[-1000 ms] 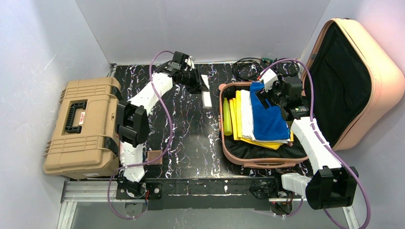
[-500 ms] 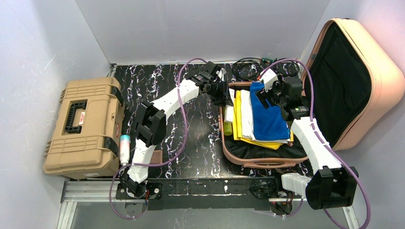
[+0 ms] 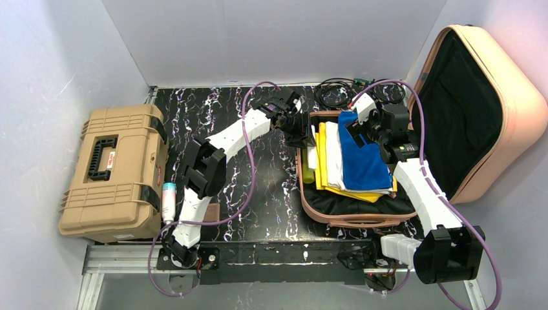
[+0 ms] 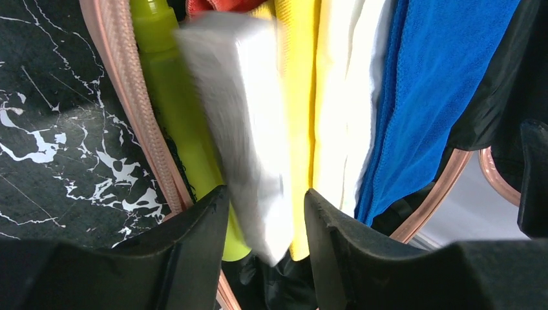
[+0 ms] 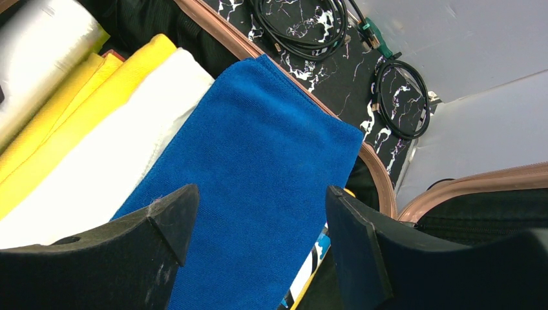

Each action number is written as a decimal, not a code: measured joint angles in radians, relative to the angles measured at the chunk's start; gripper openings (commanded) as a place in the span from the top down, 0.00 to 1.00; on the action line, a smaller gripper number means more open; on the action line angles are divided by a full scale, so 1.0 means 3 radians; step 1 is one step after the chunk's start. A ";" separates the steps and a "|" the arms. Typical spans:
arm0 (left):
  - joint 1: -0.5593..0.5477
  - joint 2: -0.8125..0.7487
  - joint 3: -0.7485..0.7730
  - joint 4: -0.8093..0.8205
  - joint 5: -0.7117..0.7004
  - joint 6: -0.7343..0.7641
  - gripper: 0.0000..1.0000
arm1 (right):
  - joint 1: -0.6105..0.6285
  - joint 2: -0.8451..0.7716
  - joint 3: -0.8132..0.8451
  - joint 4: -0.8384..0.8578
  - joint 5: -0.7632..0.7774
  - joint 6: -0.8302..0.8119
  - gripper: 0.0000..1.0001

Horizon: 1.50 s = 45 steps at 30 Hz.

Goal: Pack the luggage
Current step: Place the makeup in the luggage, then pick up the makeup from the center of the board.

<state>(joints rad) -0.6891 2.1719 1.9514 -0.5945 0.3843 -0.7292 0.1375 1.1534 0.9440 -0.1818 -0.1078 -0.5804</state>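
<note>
Left tool (image 4: 265, 194) spread loosely about white packet (image 4: 245, 129) (blurred); right tool (image 5: 262, 191) spread above luggage (image 3: 520, 97).

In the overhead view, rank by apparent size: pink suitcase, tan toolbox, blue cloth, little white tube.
1. open peach-pink hard-shell suitcase
2. tan ribbed plastic toolbox
3. folded blue cloth, partly covered
4. small white teal-capped tube

Plain pale walls (image 3: 258, 39) enclose a black, white-veined marble tabletop (image 3: 271, 194) under even light.
</note>
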 measured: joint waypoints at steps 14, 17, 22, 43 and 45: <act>-0.0008 -0.0041 0.0003 0.0005 -0.0028 0.0078 0.28 | 0.0000 -0.0001 0.0000 0.0000 0.0000 0.0000 0.20; 0.0004 -0.0164 0.0003 -0.0051 -0.0067 0.0329 0.06 | 0.0000 -0.0003 0.0000 0.0000 0.0000 0.0000 0.20; 0.0249 -0.0816 -0.0242 -0.0148 -0.0220 0.1072 0.02 | 0.0000 -0.0010 0.0000 0.0000 0.0000 -0.0001 0.20; 0.1012 -0.3174 -0.3372 -0.0965 -0.0800 0.5163 0.02 | 0.0023 -0.0027 0.0000 -0.0005 -0.0015 -0.0003 0.20; 0.1036 -0.3285 -0.3548 -0.0958 -0.0800 0.5319 0.02 | 0.0023 -0.0027 0.0000 -0.0005 -0.0025 -0.0003 0.20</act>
<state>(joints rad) -0.3782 1.1866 0.8871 -0.8818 0.1444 0.8665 0.1444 1.1454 0.9440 -0.1833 -0.1154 -0.5812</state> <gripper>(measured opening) 0.983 0.799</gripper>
